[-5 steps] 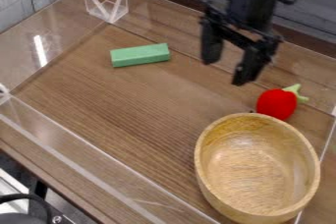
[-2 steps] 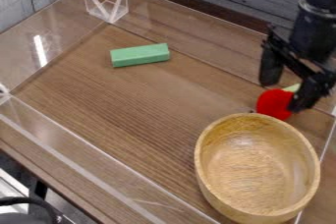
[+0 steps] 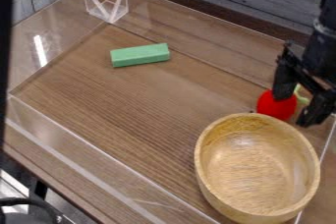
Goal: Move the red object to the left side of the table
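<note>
Over at right edge, gripper [image 3: 302, 90] dropped around red object [image 3: 274, 103], jaws wide, probably not gripping; we grab next.

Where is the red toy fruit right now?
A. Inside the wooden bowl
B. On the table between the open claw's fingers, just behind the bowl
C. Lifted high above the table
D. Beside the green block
B: the red toy fruit sits on the table within the open claw, behind the bowl.
</note>
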Tool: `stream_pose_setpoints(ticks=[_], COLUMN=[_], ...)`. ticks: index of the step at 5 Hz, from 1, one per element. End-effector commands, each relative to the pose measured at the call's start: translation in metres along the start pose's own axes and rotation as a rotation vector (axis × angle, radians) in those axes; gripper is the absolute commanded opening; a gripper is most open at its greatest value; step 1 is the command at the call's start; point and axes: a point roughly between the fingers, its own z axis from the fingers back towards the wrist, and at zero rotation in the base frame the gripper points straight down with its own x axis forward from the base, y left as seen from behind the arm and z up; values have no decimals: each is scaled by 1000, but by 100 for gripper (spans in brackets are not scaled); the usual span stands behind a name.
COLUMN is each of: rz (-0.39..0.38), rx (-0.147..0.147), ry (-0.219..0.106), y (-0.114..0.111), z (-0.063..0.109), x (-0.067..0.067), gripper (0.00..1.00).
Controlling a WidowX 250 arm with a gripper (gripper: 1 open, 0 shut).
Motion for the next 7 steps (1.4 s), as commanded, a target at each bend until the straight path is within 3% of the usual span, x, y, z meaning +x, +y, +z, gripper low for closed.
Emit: stream_pose_setpoints(ticks=[1,4,7], rz=[-8,-21,-3], rx=[32,47,59], ry=[-83,-156,-167], y=[6,14,28], z=[17,36,21], x=[10,4,19], gripper=[100,100,100])
